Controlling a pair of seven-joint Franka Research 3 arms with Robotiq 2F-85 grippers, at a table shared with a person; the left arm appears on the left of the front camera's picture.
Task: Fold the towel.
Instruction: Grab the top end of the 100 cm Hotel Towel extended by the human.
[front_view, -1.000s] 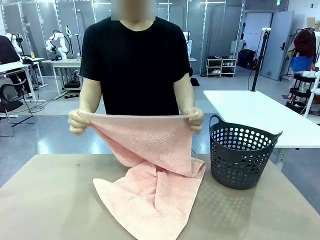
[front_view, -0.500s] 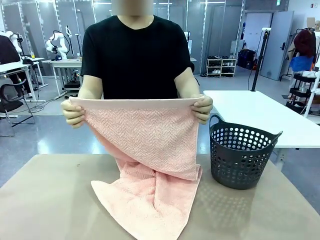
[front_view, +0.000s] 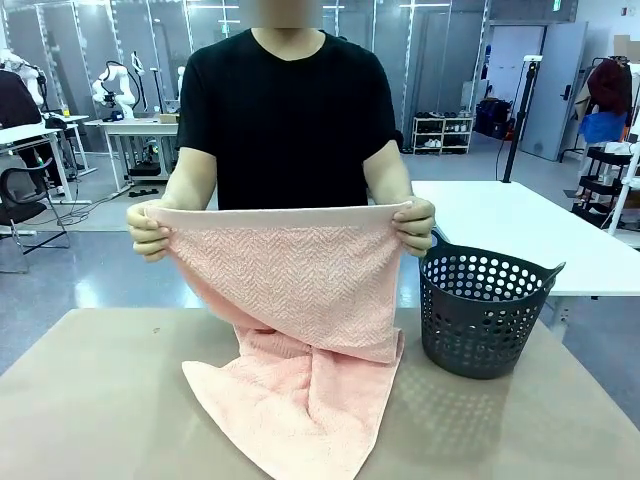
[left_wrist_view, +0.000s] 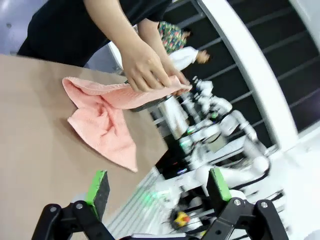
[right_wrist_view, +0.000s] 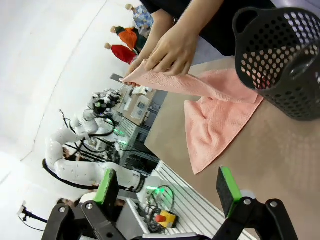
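Front view. A person in a black T-shirt (front_view: 290, 120) stands at the 12 o'clock side of the table (front_view: 90, 400). The person holds the towel (front_view: 300, 300) by its top hem, raised above the tabletop. 1 hand (front_view: 150, 230) pinches the hem's 9 o'clock corner and the other hand (front_view: 415, 225) pinches the 3 o'clock corner. The hem is stretched nearly level between them.

The upper part of the towel hangs as a flat panel with the herringbone weave facing the camera. The lower part lies rumpled on the table and runs toward 6 o'clock, as far as the picture's bottom edge.

The basket (front_view: 482, 310), dark and perforated, stands upright on the table at 3 o'clock of the towel, just beside it. Cannot tell whether the 2 touch.

Left wrist view. The left gripper (left_wrist_view: 158, 184) has its 2 fingers (left_wrist_view: 98, 186) spread wide, with the green pads well apart and nothing between them. The towel lies toward 11 o'clock, well apart from the gripper.

Right wrist view. The right gripper (right_wrist_view: 166, 184) also has its 2 fingers (right_wrist_view: 226, 183) spread wide, with nothing between them. The towel lies toward 1 o'clock, with the basket at 2 o'clock just beside it. Both are well apart from the gripper.
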